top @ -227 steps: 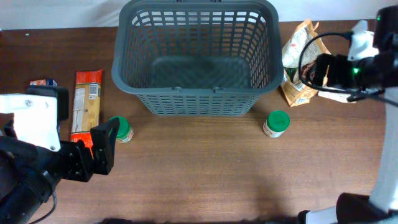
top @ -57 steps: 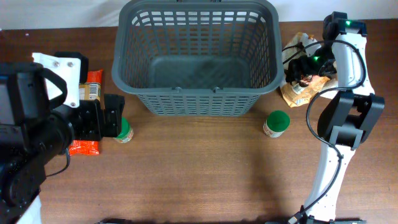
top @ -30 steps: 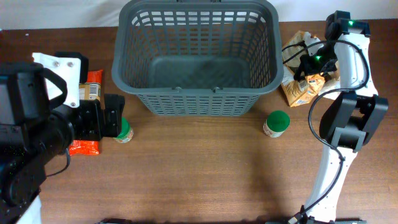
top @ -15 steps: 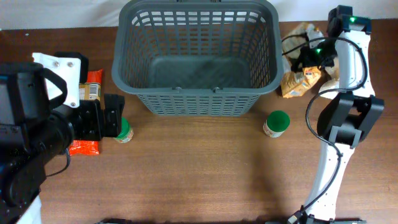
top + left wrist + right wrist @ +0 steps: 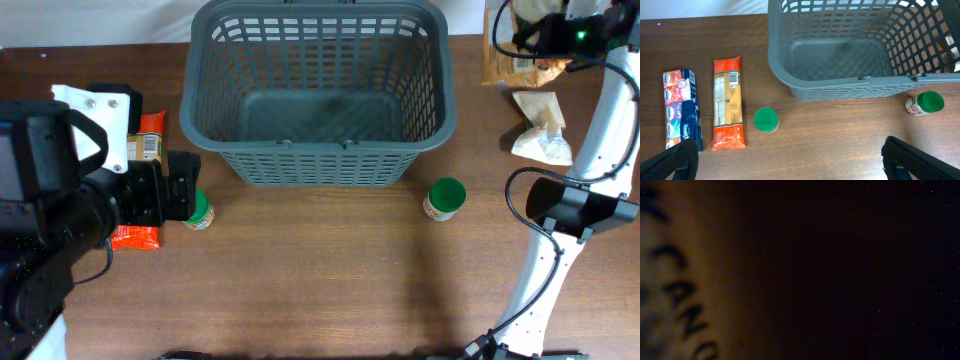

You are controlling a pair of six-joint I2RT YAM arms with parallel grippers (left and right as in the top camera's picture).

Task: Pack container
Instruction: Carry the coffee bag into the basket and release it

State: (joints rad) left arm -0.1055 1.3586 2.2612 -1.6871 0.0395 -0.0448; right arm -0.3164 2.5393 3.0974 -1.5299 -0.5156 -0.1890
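Note:
The container [image 5: 316, 90], a large dark grey slotted basket, stands at the back middle of the table, and nothing shows inside it [image 5: 850, 55]. My right gripper [image 5: 527, 34] is raised by the basket's far right corner, shut on a brown printed bag [image 5: 505, 58] that hangs off the table. In the right wrist view only blurred print of the bag [image 5: 670, 295] shows, and the rest is dark. My left gripper [image 5: 178, 195] hovers wide open at the left, its fingertips [image 5: 670, 162] holding nothing. Below it stands a green-lidded jar [image 5: 765, 120].
An orange pasta pack [image 5: 728, 102] and a tissue pack [image 5: 681, 107] lie left of the basket. A second green-lidded jar [image 5: 445, 198] stands in front of its right corner. A pale bag [image 5: 540, 125] lies on the table at the right.
My right gripper has lifted the brown bag off the table and carried it toward the back, uncovering the pale bag. The left arm has shifted a little sideways and down.

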